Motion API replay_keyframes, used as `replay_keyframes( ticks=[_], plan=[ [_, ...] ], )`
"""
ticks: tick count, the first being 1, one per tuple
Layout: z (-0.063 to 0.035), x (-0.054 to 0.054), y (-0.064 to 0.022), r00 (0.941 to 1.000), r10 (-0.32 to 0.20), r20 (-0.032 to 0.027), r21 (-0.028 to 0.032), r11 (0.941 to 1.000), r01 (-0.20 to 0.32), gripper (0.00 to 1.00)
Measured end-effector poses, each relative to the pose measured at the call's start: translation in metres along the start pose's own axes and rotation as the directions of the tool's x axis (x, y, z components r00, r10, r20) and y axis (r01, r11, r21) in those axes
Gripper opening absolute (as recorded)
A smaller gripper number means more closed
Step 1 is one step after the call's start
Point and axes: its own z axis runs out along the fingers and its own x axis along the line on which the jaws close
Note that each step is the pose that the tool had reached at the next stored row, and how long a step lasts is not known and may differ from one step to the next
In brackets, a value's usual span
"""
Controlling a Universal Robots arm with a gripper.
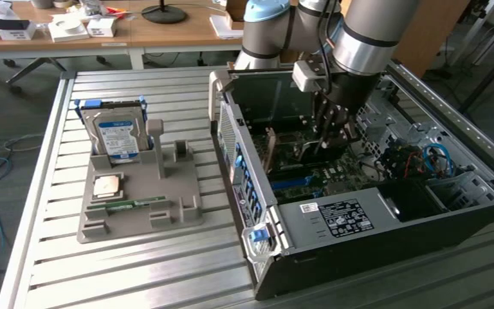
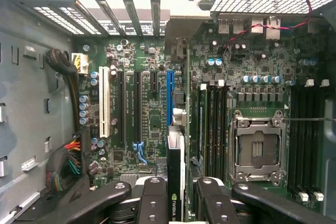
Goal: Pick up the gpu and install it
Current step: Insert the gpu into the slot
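Wrist view: the gpu (image 2: 176,161), marked with a small green logo, is clamped in the tool (image 2: 181,192) near a blue slot (image 2: 169,98).

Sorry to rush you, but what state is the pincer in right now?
The pincer is closed on the gpu, holding it edge-on over the motherboard.

Exterior view high, down onto the open case (image 1: 316,257); wrist view close above the same motherboard (image 2: 152,124) inside.
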Motion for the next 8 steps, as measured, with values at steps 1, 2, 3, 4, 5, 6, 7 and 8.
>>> replay_keyframes(
  ticks=[1,2,3,4,5,6,7,8],
  plan=[
    [0.0000,0.0000,0.0006,1.0000,0.000,0.0000,0.0000,1.0000,0.000,0.26],
    [-0.0001,0.0000,0.0011,1.0000,0.000,-0.0001,-0.0001,1.0000,0.000,0.26],
    [0.0000,0.0001,0.0017,1.0000,0.000,-0.0001,0.0000,1.0000,0.000,0.26],
    [0.0000,0.0001,0.0026,1.0000,0.000,-0.0001,0.0000,1.0000,0.000,0.26],
    [0.0000,0.0001,0.0035,1.0000,0.000,0.0000,0.0000,1.0000,0.000,0.26],
    [0.0000,0.0001,0.0043,1.0000,0.000,-0.0001,-0.0001,1.0000,0.000,0.26],
    [0.0000,0.0001,0.0050,1.0000,0.000,-0.0001,0.0000,1.0000,0.000,0.26],
    [0.0000,0.0001,0.0055,1.0000,0.000,-0.0001,0.0000,1.0000,0.000,0.26]
  ],
)
